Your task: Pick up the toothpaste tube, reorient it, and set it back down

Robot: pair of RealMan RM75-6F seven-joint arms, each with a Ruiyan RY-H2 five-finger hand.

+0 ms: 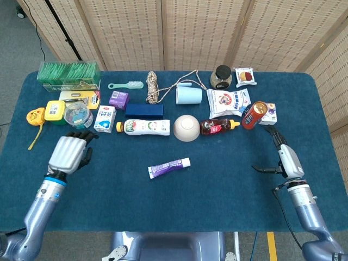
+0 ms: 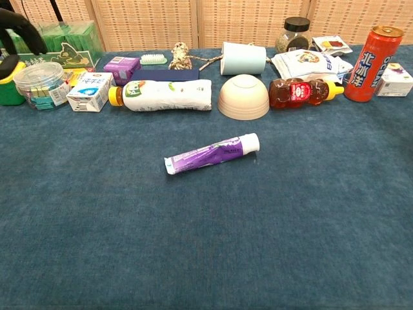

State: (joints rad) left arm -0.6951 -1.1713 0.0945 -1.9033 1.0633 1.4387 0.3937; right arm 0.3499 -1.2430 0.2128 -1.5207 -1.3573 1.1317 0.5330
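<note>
Purple and white laminate, by its look: the toothpaste tube (image 1: 169,167) lies flat on the blue cloth of the table (image 1: 217,206), alone in the open near-centre area, cap to the right and crimped tail to the left, slightly angled so the cap sits farther off. It rests well apart from the upturned bowl (image 1: 186,128) and the white bottle (image 1: 145,127) behind it.

Handling assessment: likely light, with a soft body that dents under pressure and a smooth skin that may slide between fingers. The shoulder just behind the cap is judged the stiffest part and the soundest place to pinch; the flat tail is thin and would flex. A hard squeeze at mid-body risks deforming the tube.

The left hand (image 1: 69,153) hovers at the left side, near the plastic tub (image 1: 77,116), fingers loosely apart and holding nothing. The right hand (image 1: 285,159) stands at the far right, fingers spread, empty. Both are well away from the tube.
</note>
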